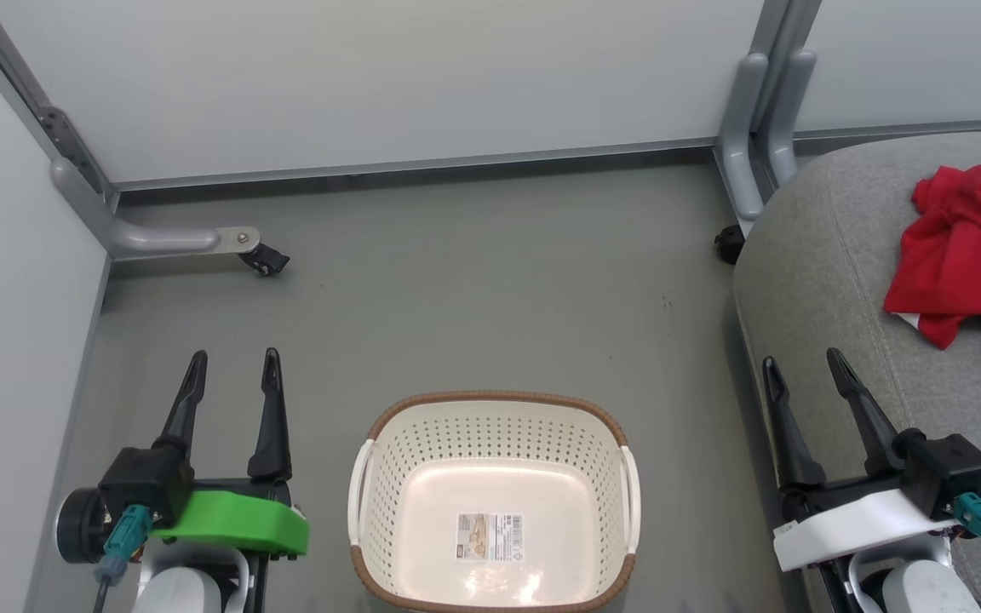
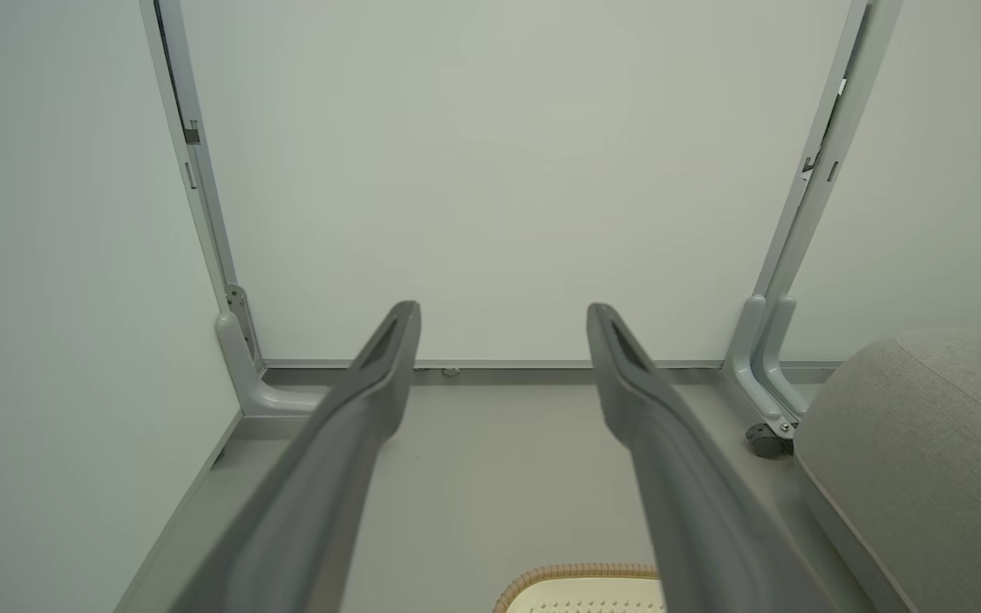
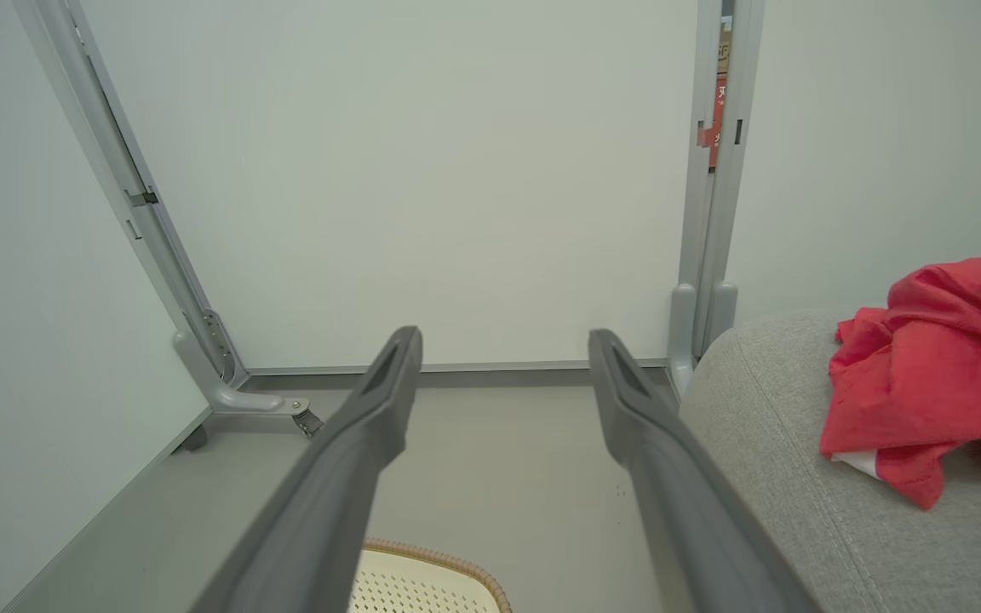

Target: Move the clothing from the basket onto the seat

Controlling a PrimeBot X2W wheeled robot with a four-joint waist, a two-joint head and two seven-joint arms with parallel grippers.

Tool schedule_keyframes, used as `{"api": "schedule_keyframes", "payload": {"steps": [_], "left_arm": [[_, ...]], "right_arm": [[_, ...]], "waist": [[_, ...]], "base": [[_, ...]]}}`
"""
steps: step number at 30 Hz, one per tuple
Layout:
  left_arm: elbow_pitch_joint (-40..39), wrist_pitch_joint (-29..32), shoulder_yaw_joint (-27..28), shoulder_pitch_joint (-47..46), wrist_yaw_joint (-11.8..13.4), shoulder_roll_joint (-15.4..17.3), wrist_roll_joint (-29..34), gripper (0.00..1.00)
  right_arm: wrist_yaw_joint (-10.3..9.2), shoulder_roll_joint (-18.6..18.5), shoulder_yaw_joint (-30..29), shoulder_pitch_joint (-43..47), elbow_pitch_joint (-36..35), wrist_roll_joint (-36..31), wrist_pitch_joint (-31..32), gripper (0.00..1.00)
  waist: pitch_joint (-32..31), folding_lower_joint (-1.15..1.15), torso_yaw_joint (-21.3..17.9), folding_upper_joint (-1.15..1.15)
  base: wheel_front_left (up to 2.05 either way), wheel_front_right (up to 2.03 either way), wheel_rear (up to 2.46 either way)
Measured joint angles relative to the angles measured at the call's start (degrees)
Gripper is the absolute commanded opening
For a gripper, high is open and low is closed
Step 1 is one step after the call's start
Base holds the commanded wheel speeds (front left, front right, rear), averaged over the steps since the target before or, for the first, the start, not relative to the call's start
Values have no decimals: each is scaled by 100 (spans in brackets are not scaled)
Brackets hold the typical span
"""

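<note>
The red clothing [image 1: 972, 247] lies crumpled on the grey seat [image 1: 831, 272] at the right edge of the head view, and the right wrist view shows the clothing [image 3: 933, 375] on the seat [image 3: 797, 460] too. The cream basket [image 1: 495, 502] with a brown rim stands on the floor at bottom centre, with only a label on its bottom. My left gripper [image 1: 231, 362] is open to the basket's left, holding nothing. My right gripper [image 1: 801, 362] is open to the basket's right, at the seat's left edge, short of the clothing.
White partition panels close off the far side and the left. Their grey feet with castors [image 1: 265, 258] stand on the grey floor at the back left and beside the seat's far corner [image 1: 727, 243].
</note>
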Motion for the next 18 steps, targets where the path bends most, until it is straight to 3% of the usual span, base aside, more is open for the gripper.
{"api": "schedule_keyframes", "payload": {"steps": [10,11,18], "left_arm": [[43,0,22,53,-14,-11,59,100],[47,0,22,52,-14,-11,65,0],[374,54,-10,154,-16,-25,-49,0]], "right_arm": [[0,1,16,-1,18,-5,0,100],[0,1,15,-2,22,-5,0,0],[0,45,34,75,325,102,26,0]], "waist": [[-31,0,41,0],[-26,0,42,0],[-29,0,36,0]], "base": [[0,0,0],[0,0,0],[0,0,0]]}}
